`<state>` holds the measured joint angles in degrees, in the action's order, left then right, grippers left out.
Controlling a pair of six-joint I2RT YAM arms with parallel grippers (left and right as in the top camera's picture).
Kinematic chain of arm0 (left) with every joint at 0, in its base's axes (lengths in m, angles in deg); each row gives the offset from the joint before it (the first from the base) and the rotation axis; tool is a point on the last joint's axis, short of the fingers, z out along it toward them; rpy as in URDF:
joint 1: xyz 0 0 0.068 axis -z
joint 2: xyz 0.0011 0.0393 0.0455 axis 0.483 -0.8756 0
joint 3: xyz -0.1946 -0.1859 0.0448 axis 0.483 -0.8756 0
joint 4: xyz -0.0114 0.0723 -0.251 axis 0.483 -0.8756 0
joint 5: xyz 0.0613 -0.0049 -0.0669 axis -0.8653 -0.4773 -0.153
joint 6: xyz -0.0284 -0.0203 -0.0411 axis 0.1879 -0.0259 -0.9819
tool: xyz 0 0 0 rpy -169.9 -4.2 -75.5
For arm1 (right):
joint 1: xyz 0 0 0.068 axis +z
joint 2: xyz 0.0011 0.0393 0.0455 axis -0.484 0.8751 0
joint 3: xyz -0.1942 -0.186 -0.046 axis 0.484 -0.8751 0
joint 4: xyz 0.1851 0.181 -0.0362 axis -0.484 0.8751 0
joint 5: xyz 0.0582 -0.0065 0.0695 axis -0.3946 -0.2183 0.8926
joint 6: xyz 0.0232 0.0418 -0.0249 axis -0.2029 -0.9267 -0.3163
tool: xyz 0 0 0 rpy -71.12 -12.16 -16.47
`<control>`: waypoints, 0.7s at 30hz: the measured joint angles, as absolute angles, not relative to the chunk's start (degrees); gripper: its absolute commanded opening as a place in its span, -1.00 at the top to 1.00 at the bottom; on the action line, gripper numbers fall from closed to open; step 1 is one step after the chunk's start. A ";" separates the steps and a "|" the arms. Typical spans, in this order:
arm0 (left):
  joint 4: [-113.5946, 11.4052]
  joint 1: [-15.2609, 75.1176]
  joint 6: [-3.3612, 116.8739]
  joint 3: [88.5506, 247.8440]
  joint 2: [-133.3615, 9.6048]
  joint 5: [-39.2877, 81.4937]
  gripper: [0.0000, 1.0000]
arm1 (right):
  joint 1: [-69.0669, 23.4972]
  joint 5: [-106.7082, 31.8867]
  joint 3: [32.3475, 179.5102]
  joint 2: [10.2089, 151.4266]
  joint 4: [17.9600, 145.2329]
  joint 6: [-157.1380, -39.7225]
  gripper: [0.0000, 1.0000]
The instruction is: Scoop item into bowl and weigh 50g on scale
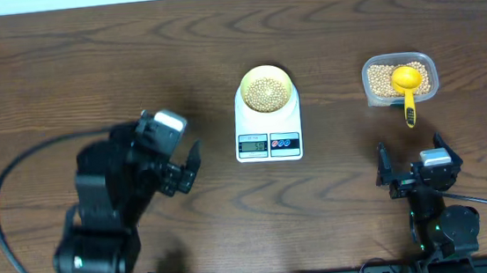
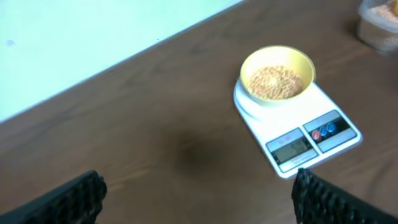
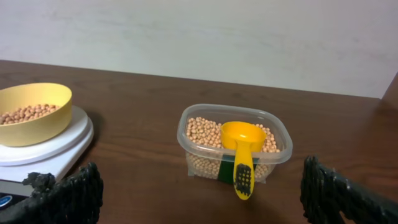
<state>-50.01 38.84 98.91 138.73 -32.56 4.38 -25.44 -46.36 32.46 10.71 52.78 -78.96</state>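
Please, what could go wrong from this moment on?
1. The scoop lies in the tub with its handle over the rim. A careless grab by the open right hand could tip the tub and spill beans.
2. The bowl on the scale already holds beans. Another full scoop might overshoot the target, though I cannot read the display.

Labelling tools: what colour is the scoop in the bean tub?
Yellow scoop, dark patch on handle; best in right wrist view.
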 measured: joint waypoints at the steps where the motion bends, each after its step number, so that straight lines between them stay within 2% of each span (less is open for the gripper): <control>1: -48.20 38.84 98.51 136.29 -30.46 3.77 -0.95 | -25.44 -46.34 32.46 10.71 52.78 -78.98 -0.99; 13: -30.19 38.81 92.04 110.10 -4.97 0.19 -0.95 | -25.44 -46.34 32.46 10.73 52.82 -78.96 -0.98; 21: -28.88 38.20 90.38 102.01 5.80 -1.63 -0.95 | -25.42 -46.34 32.46 10.73 52.82 -78.96 -0.99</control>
